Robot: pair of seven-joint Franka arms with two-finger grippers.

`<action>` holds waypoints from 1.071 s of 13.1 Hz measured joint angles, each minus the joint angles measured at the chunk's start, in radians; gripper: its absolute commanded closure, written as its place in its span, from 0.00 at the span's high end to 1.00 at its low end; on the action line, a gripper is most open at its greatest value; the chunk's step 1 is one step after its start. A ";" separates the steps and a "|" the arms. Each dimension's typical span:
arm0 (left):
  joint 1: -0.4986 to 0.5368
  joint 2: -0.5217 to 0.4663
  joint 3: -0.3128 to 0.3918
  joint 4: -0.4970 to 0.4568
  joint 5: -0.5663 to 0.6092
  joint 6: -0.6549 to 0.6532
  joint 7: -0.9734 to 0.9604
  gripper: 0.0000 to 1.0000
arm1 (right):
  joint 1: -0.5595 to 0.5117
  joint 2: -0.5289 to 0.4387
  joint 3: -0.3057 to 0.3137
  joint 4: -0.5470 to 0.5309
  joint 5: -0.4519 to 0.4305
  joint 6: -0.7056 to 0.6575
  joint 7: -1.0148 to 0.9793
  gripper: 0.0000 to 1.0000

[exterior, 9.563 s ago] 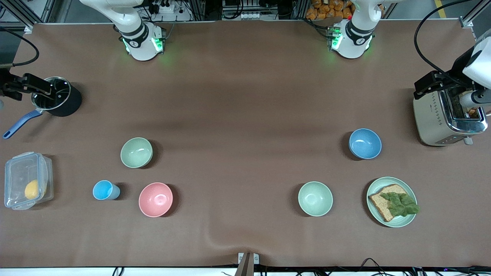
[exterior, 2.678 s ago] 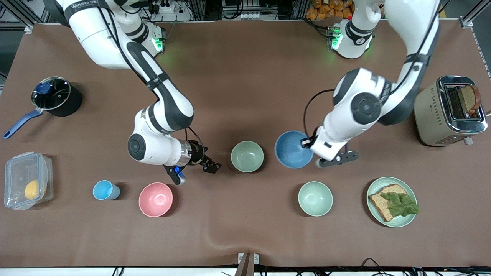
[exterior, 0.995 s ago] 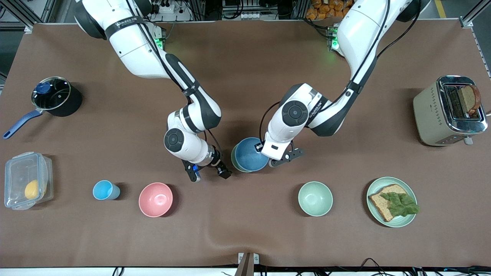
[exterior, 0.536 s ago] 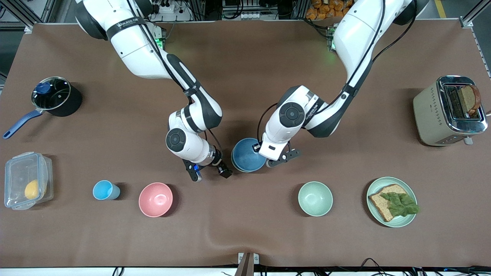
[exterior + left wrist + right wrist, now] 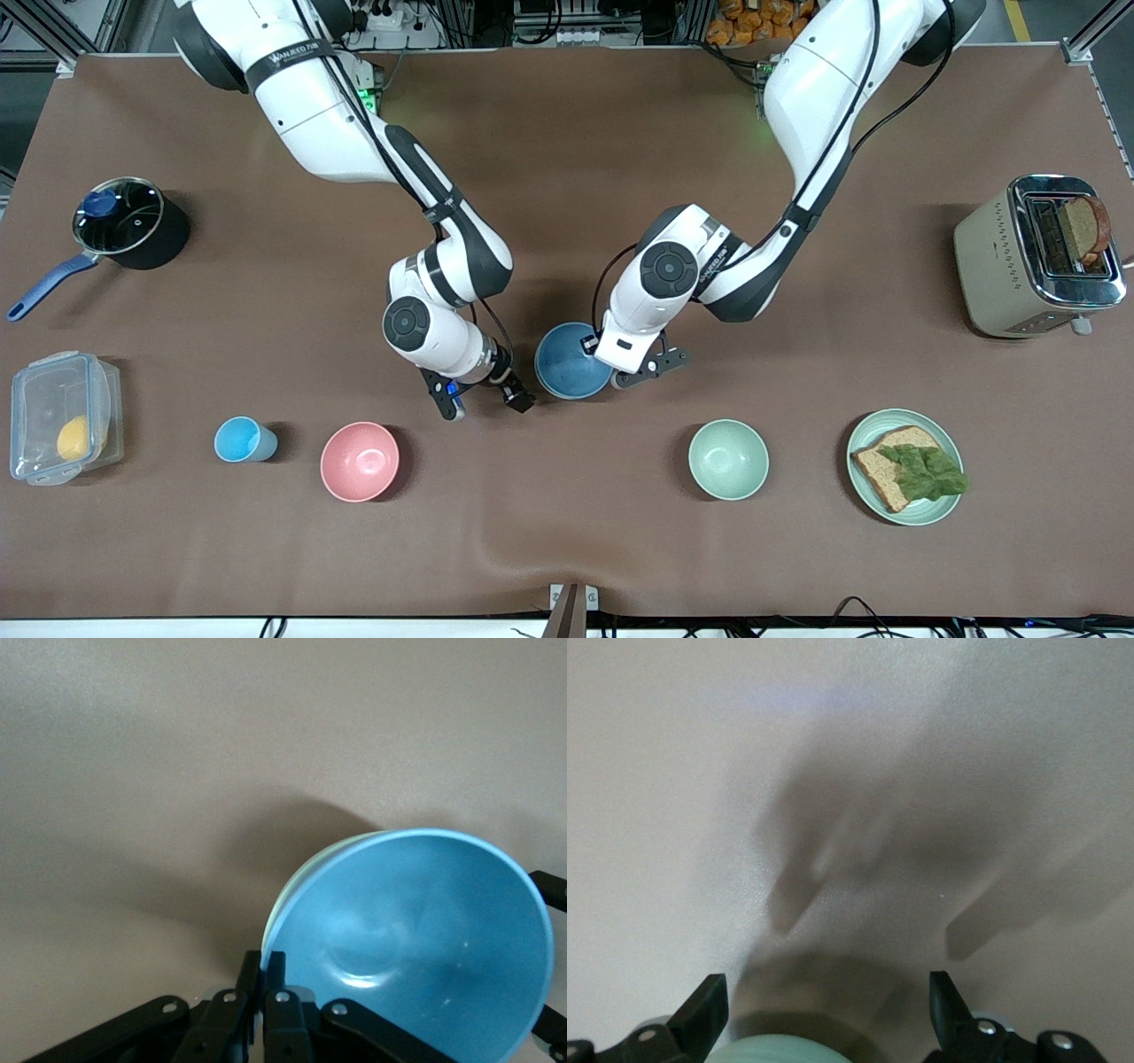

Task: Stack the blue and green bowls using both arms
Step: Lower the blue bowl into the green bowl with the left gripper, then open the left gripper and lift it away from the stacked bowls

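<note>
The blue bowl (image 5: 571, 361) sits nested in the green bowl at mid-table. Only a thin pale rim of the green bowl (image 5: 285, 904) shows under the blue bowl (image 5: 425, 939) in the left wrist view. My left gripper (image 5: 609, 353) is shut on the blue bowl's rim, one finger inside and one outside; it also shows in the left wrist view (image 5: 264, 970). My right gripper (image 5: 485, 406) is open and empty just above the table, beside the stack toward the right arm's end. In the right wrist view (image 5: 824, 1005) a pale green curved edge (image 5: 771, 1054) shows between its fingers.
A pink bowl (image 5: 359, 461) and a light-blue cup (image 5: 239, 439) lie nearer the front camera toward the right arm's end. A mint bowl (image 5: 728, 459) and a plate with bread (image 5: 904, 466) lie toward the left arm's end. Toaster (image 5: 1036, 257), pot (image 5: 128, 221) and plastic box (image 5: 58, 416) stand at the table ends.
My left gripper has brought the blue bowl over the green bowl and lowered it in, so the green rim is nearly covered. The right gripper has stayed open beside the stack.
</note>
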 measured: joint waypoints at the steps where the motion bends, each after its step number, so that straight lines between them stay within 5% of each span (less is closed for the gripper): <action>1: -0.003 0.001 0.001 0.000 0.000 0.000 0.000 0.00 | 0.000 0.000 0.000 0.000 -0.002 0.000 0.000 1.00; 11: -0.010 0.019 0.001 0.001 0.000 0.012 0.000 0.02 | 0.000 0.000 0.000 0.000 -0.026 -0.001 0.000 1.00; 13: -0.010 0.019 0.002 0.001 0.000 0.012 0.000 0.40 | 0.000 0.000 0.000 0.000 -0.033 -0.001 0.000 1.00; 14: -0.010 0.019 0.002 0.002 0.000 0.013 0.000 0.69 | 0.000 0.000 0.000 0.000 -0.034 -0.001 0.000 1.00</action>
